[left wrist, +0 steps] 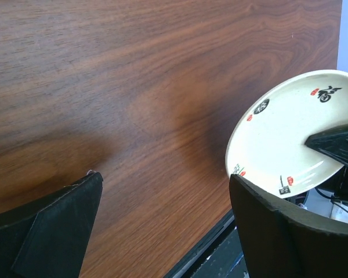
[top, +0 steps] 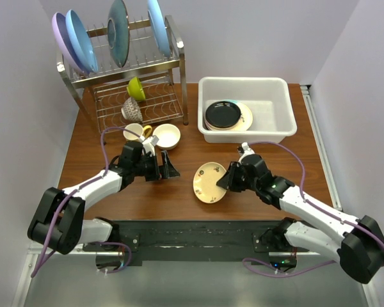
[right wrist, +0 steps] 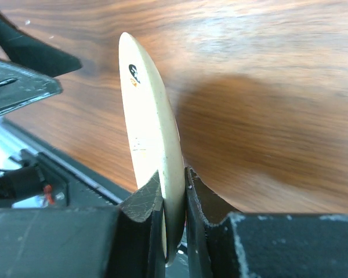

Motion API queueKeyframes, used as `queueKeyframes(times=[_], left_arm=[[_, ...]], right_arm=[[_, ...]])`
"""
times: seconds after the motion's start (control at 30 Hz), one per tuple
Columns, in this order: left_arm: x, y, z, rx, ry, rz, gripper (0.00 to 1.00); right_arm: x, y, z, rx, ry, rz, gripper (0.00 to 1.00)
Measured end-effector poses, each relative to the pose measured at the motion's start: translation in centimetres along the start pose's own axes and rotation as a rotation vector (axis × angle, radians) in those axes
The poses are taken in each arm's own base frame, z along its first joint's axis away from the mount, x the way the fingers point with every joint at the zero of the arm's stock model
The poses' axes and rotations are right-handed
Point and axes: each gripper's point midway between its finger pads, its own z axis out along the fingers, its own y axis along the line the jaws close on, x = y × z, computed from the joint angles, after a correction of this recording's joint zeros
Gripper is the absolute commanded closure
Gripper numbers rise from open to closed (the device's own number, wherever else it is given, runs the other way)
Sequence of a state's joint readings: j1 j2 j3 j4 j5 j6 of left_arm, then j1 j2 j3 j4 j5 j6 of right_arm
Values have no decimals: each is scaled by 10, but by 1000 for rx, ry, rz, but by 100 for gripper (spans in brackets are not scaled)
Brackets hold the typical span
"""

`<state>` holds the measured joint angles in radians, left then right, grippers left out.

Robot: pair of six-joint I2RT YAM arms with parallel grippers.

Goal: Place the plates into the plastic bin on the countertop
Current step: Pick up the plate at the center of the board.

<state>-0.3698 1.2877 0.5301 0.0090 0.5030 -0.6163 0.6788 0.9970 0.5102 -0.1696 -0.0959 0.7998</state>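
Note:
A cream plate [top: 210, 182] with small printed marks hangs tilted above the countertop [top: 147, 198], my right gripper [top: 228, 178] shut on its right rim. The right wrist view shows this plate [right wrist: 151, 121] edge-on, pinched between the right gripper [right wrist: 174, 188] pads. My left gripper [top: 166, 168] stands open just left of the plate, apart from it. In the left wrist view the plate [left wrist: 290, 133] sits beyond the right finger, and only bare wood lies between the left gripper [left wrist: 165, 194] fingers. The white plastic bin [top: 272, 115] at the back right holds a black plate [top: 222, 114] on a cream one [top: 244, 116].
A steel wire rack [top: 125, 70] at the back left holds large blue, lilac and teal plates, a green bowl [top: 136, 88] and a patterned bowl [top: 132, 110]. A mug [top: 136, 132] and a small cream bowl [top: 167, 135] stand just behind the left gripper.

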Motion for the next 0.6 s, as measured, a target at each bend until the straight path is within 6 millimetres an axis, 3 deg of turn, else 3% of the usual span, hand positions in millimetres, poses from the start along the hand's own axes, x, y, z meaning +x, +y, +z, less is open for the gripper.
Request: queueKeyframes(times=[0.13, 0.27, 0.6], left_arm=[[0, -1, 0, 3, 1, 0, 2], [1, -1, 0, 7, 3, 1, 1], [2, -3, -1, 16, 9, 1, 0]], right_arm=[[-9, -3, -9, 52, -14, -36, 100], [-26, 9, -14, 42, -45, -64, 100], [-73, 33, -7, 33, -92, -91, 100]])
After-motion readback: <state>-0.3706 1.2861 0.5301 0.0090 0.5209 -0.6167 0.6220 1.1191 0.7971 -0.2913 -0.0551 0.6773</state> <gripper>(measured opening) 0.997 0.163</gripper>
